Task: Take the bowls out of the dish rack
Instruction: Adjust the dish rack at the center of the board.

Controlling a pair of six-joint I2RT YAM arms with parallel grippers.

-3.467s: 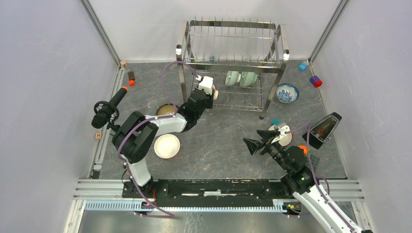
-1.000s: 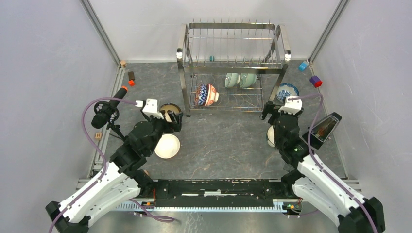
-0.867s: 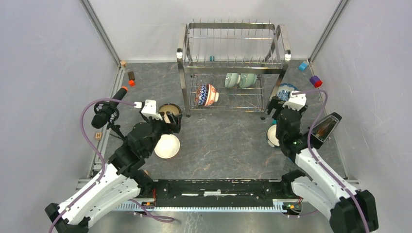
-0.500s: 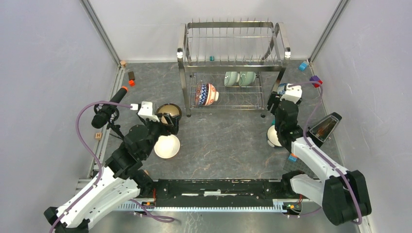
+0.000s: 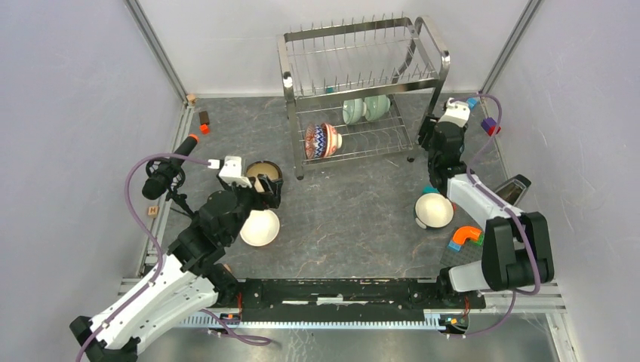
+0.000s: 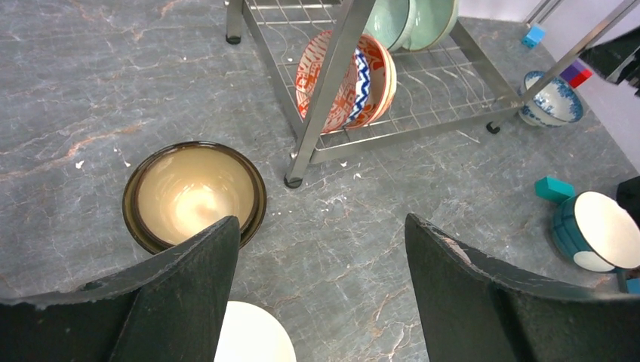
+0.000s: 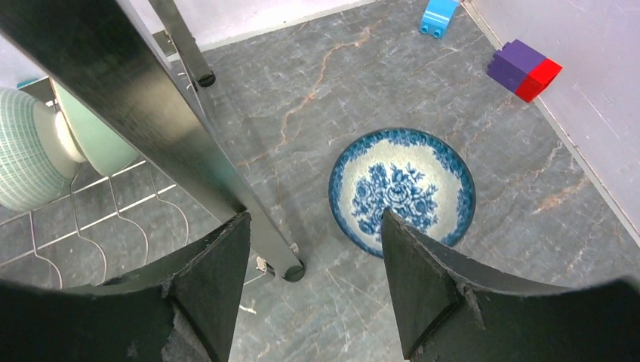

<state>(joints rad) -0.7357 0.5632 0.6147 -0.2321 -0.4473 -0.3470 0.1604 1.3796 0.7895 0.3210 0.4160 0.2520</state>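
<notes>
The dish rack (image 5: 361, 56) stands skewed at the back, still holding a red-orange patterned bowl (image 5: 323, 141) and pale green bowls (image 5: 366, 109) on its lower tier. My right gripper (image 5: 429, 139) is open at the rack's right front leg (image 7: 189, 121), whose foot lies between the fingers close to the left one. The blue-and-white bowl (image 7: 401, 192) sits on the floor just beyond. My left gripper (image 6: 321, 222) hangs open and empty above the dark brown bowl (image 6: 192, 196) and the white bowl (image 6: 253, 335). The red-orange bowls (image 6: 347, 79) show behind a rack leg.
A teal bowl with a white inside (image 5: 434, 211) sits at the right with a teal block (image 6: 555, 188) beside it. A purple-red block (image 7: 522, 69), a blue block (image 7: 436, 16) and an orange piece (image 5: 466, 235) lie nearby. A black microphone (image 5: 170, 170) stands left. Walls close in.
My right gripper moved back to the rack's right front leg and its jaws narrowed. The rack has swung out of square, its right end shifting back. The left arm has risen and opened its gripper.
</notes>
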